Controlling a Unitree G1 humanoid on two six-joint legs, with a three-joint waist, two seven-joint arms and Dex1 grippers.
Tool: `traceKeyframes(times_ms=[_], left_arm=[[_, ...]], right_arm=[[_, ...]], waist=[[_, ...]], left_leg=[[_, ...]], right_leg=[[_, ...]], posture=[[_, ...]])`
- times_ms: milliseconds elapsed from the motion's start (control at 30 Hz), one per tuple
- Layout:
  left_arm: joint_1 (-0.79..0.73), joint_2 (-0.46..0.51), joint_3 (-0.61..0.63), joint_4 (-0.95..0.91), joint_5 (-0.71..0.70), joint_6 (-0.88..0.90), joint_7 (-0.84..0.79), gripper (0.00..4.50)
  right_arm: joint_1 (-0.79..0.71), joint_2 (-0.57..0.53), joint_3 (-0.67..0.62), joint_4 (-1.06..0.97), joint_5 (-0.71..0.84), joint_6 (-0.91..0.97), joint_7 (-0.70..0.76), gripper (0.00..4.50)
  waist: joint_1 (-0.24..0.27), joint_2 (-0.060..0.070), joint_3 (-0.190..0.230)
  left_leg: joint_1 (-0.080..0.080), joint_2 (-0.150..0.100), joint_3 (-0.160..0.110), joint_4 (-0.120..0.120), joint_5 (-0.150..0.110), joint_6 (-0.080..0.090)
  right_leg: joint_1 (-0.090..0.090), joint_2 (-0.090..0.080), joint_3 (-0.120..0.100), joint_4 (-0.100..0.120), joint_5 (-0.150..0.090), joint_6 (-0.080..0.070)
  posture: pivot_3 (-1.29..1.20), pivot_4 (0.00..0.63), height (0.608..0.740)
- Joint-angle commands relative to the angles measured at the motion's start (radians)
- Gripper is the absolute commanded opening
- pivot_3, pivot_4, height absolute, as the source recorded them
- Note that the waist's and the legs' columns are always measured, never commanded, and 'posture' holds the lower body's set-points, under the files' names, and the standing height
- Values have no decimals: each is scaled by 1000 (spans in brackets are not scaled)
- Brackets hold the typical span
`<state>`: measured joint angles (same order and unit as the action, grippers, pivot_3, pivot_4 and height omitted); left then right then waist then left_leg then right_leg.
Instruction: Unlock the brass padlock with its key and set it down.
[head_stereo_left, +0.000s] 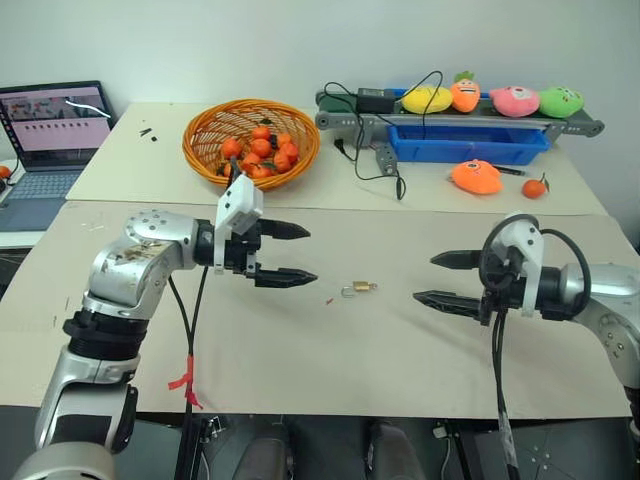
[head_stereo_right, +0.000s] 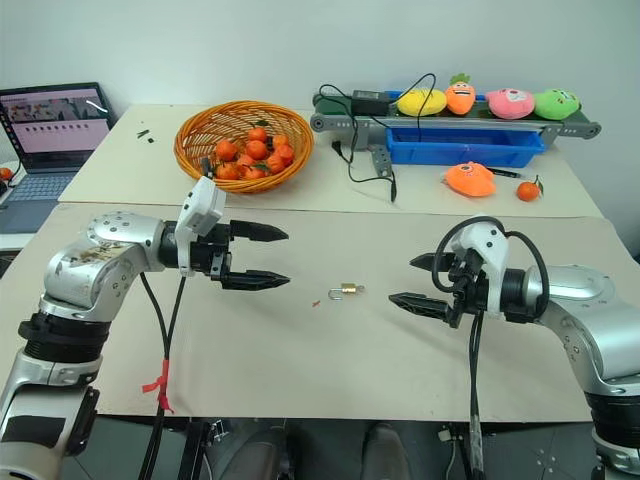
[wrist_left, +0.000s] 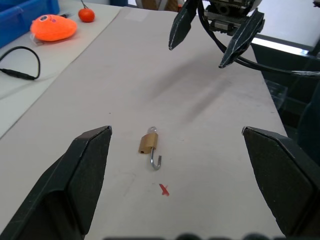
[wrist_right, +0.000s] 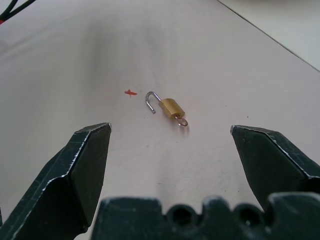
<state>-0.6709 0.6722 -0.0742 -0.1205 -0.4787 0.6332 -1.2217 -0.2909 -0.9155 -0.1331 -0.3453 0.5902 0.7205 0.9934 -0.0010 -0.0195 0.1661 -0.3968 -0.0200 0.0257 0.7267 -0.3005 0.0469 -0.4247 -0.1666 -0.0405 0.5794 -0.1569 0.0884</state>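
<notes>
On the far table I see the orange wicker basket (head_stereo_left: 250, 143) heaped with small oranges (head_stereo_left: 262, 150), and to its right a blue tray (head_stereo_left: 468, 142) under a rack carrying four plush toys (head_stereo_left: 490, 98); I can't make out anything inside the tray. An orange plush (head_stereo_left: 476, 177) and one loose orange (head_stereo_left: 535, 187) lie in front of it.

Nearer, on the beige table (head_stereo_left: 330, 370), my left gripper (head_stereo_left: 291, 254) and right gripper (head_stereo_left: 434, 277) face each other, both with fingers spread wide and nothing in them.

Between them, apart from both, the brass padlock (head_stereo_left: 364, 288) lies flat on the table, a bit closer to the right gripper. Its gold body is squarish, and its thin silver shackle (wrist_right: 150, 101) is swung open like a hook. The key (wrist_right: 182, 121) sticks out of the opposite end. A small red mark (wrist_right: 130, 92) sits just beside the shackle.
</notes>
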Motion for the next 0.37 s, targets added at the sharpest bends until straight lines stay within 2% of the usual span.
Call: traceKeyframes(times_ms=[33, 367], left_arm=[[6, 12, 36, -51, -26, 1, 26, 4451], [50, 4, 63, -92, -31, 8, 135, 4451]], right_arm=[[-30, -19, 33, -4, -58, -62, 10, 4500], [-128, 41, 70, 48, -75, -70, -10, 4500]], waist=[[0, 0, 0], [-2, 0, 0]], left_leg=[[0, 0, 0, 0, 0, 0], [0, 0, 0, 0, 0, 0]], right_leg=[[0, 0, 0, 0, 0, 0], [0, 0, 0, 0, 0, 0]], posture=[[0, 150, 740], [0, 150, 740]])
